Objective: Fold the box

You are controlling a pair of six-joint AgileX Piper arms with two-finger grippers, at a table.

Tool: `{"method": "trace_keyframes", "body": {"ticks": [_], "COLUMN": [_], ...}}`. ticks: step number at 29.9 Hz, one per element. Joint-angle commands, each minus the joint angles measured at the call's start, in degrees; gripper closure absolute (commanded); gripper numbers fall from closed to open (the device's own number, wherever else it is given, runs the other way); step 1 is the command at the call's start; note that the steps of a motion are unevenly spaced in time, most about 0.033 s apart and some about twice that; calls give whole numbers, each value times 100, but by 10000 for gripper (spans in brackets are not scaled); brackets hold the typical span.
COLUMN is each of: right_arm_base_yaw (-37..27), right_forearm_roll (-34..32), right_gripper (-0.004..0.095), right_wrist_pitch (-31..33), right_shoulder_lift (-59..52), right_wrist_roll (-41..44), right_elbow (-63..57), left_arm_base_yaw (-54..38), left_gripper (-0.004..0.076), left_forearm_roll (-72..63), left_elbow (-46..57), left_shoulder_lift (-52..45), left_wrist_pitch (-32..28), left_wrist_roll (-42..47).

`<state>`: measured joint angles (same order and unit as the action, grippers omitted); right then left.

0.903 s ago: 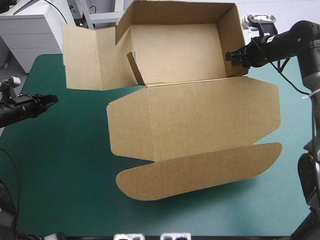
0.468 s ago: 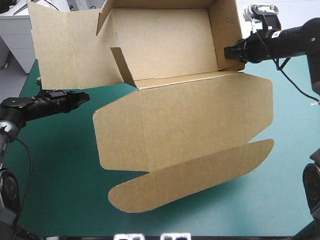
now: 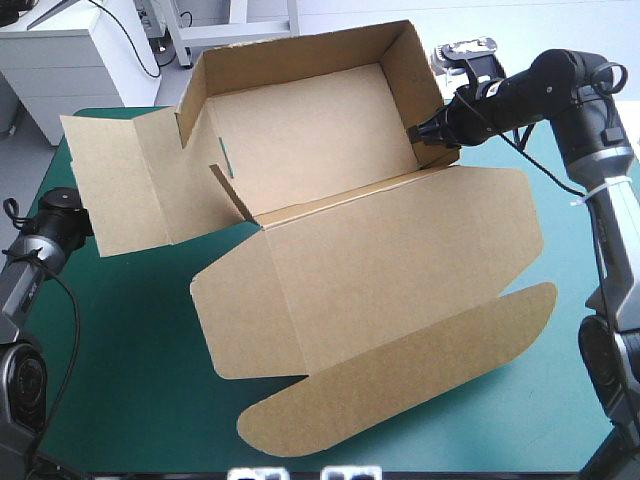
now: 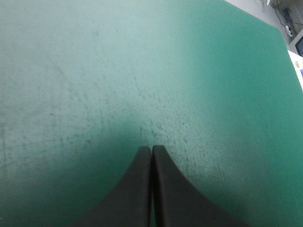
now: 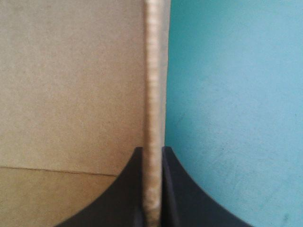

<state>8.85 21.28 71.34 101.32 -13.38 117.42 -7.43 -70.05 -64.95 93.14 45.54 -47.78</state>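
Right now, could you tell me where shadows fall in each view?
High view: the box throws narrow shadows onto the teal-green cover along its edges; its right inner wall is shaded. Left wrist view: a dark patch around the shut left gripper. Right wrist view: the board edge in the right gripper is lit.

Bright, even light from above is falling on the teal-green table cover (image 3: 130, 380). The open brown cardboard box (image 3: 300, 140) is casting soft shadows under its raised flaps, and the black-fingered left gripper (image 4: 151, 150) is dimming the cover around itself.
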Motion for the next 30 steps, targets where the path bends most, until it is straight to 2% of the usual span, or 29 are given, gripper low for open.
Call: {"method": "trace_keyframes", "body": {"ticks": [1, 7, 14, 21, 30], "right_arm_base_yaw": [-3, -3, -3, -3, -3], "right_forearm_roll": [-75, -330, -412, -597, -852], "right_gripper": [922, 922, 922, 922, 922], "right_wrist_pitch": [26, 13, 9, 19, 19], "right_shoulder_lift": [-132, -28, -3, -3, -3], "right_wrist_roll": [148, 161, 161, 161, 161], "right_elbow": [125, 125, 125, 125, 125], "left_arm_base_yaw": [144, 153, 277, 1080, 1587], "left_gripper": [733, 733, 733, 733, 733], "left_forearm_roll": [-289, -246, -349, -328, -246], "left_elbow": [-170, -170, -170, -249, -856], "left_shoulder_lift": [-344, -687, -1048, -1303, -1303], "left_wrist_pitch": [12, 465, 452, -180, -402], "left_wrist_roll": [144, 223, 290, 290, 434]}}
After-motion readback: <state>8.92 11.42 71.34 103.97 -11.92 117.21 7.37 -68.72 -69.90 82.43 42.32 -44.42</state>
